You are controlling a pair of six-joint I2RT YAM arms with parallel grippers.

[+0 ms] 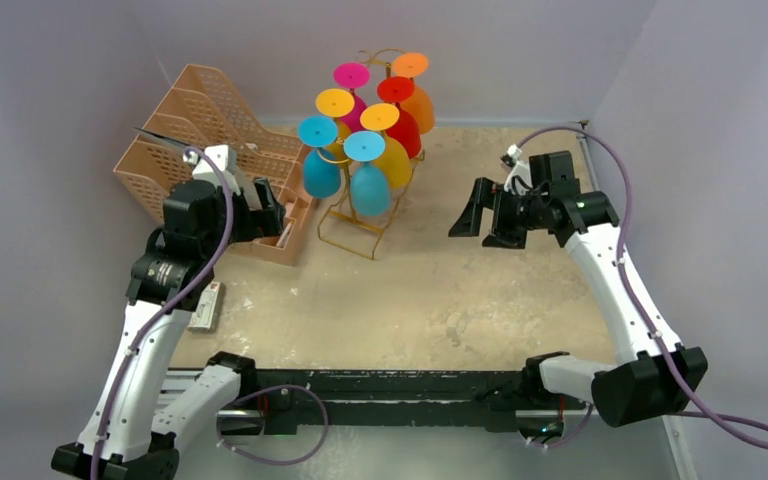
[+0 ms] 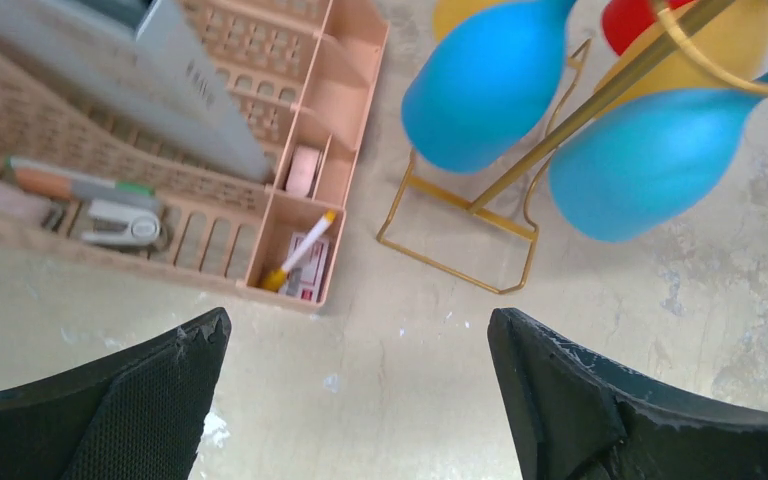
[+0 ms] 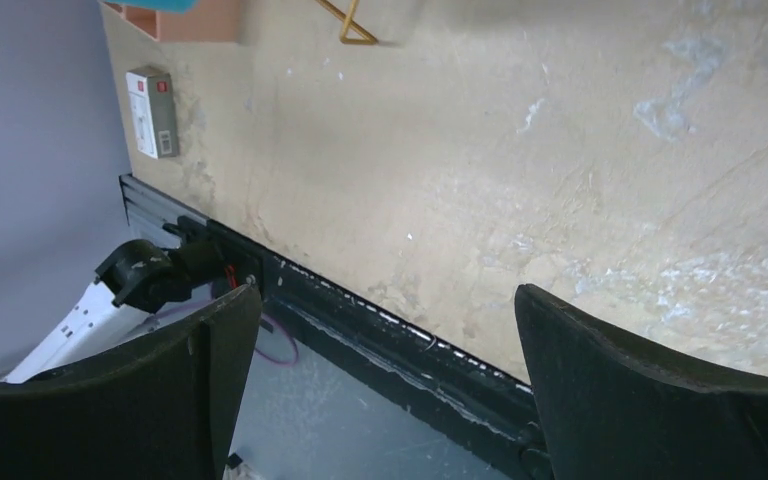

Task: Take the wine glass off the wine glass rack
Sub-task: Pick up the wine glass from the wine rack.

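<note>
The gold wire wine glass rack (image 1: pixel 352 232) stands at the back middle of the table. Several coloured wine glasses hang upside down from it: two blue ones in front (image 1: pixel 368 188), with yellow, red, orange and pink ones behind. In the left wrist view the two blue bowls (image 2: pixel 485 85) hang over the rack's rectangular base (image 2: pixel 460 228). My left gripper (image 1: pixel 278 215) is open and empty, just left of the rack, and also shows in the left wrist view (image 2: pixel 360 340). My right gripper (image 1: pixel 470 220) is open and empty, to the right of the rack, apart from it; the right wrist view shows it too (image 3: pixel 388 310).
A peach lattice organizer (image 1: pixel 185 140) with pens and small items stands left of the rack, close to my left gripper. A small white box (image 1: pixel 206 305) lies near the left arm. The black base rail (image 1: pixel 380 385) runs along the near edge. Grey walls enclose the table.
</note>
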